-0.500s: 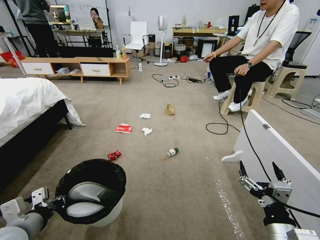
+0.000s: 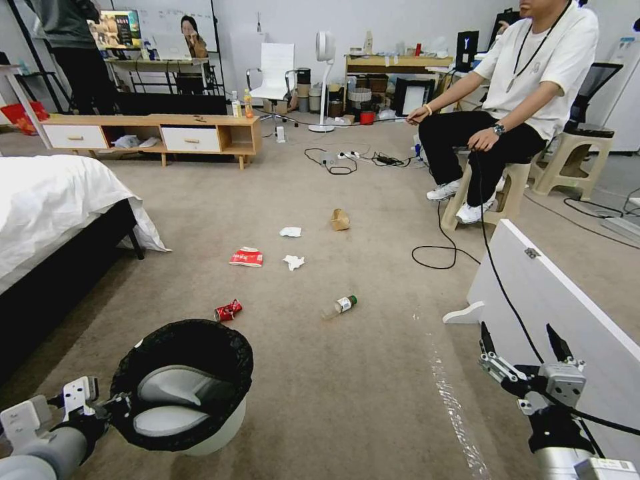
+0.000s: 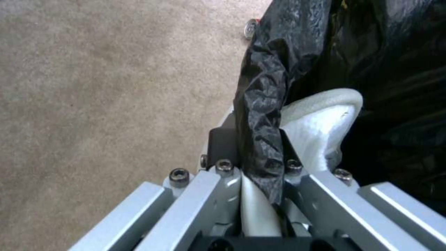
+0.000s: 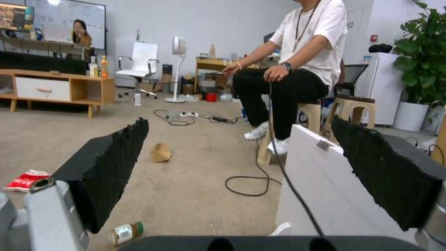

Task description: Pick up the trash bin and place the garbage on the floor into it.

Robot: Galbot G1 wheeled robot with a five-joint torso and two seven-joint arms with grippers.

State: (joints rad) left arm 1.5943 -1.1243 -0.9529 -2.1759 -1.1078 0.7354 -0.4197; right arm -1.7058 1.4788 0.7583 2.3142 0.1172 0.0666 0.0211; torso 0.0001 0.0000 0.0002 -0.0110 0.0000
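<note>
Holds the trash bin [image 2: 220,420] low at the front left, over the floor [image 2: 347,407], mouth up and open, black liner folded over the rim. Cannot tell whether its base is clear of the carpet or just resting on it.

Has kept the bin still since half a second ago, with everything else in place. Reads as a secured grasp, not yet a move toward any litter.

Pinches the near rim with the left gripper [image 3: 260,167], closed on liner and white wall together, one finger inside the bin and one outside. Reaches in from the lower left, forearm low and slanting down.

Keeps the right gripper [image 2: 520,341] spread wide and empty at the lower right, fingers pointing forward beside the leaning white board [image 2: 560,300].

Leaves all the garbage out on the carpet:
- crushed red can [image 2: 227,311] just beyond the bin's far rim
- green-capped bottle [image 2: 340,306] further right
- carton [image 2: 247,257]
- two tissues [image 2: 293,262] [image 2: 291,232]
- brown box [image 2: 340,219], farthest off
</note>
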